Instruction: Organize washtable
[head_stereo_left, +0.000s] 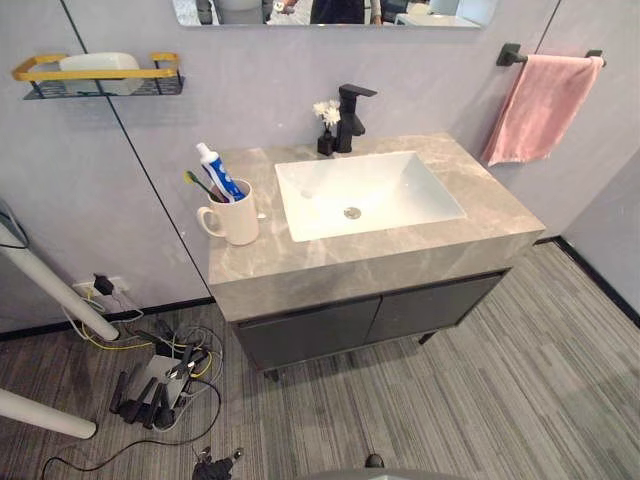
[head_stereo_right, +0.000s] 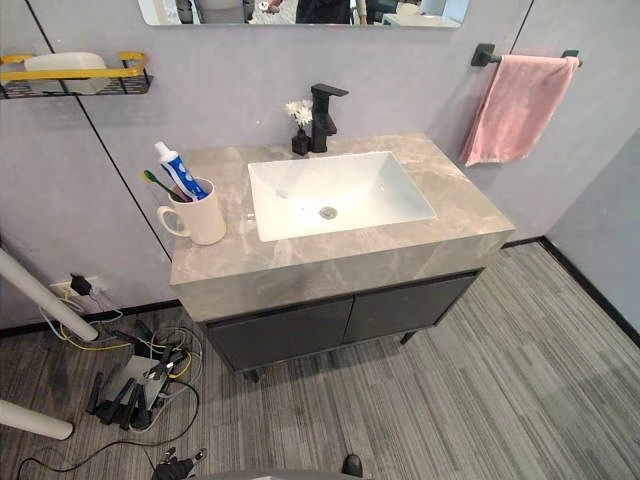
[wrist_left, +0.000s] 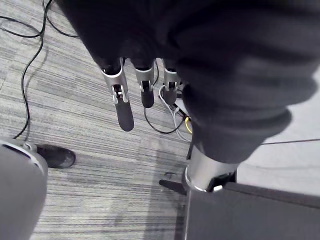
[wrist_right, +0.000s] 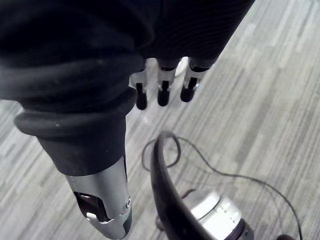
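Grey stone washtable (head_stereo_left: 400, 250) appears tidy: mug (head_stereo_left: 238, 215) beside basin (head_stereo_left: 385, 180) holds toothpaste (head_stereo_left: 218, 172) and toothbrush (head_stereo_left: 198, 184). Task judged not yet complete. Left hand (wrist_left: 121, 97) and right hand (wrist_right: 162, 90) hang above floor (head_stereo_left: 500, 400), fingers relaxed, empty.

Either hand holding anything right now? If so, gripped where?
Nothing is held. The left hand and right hand both hang over the floor with relaxed fingers. The mug stands untouched on the washtable.
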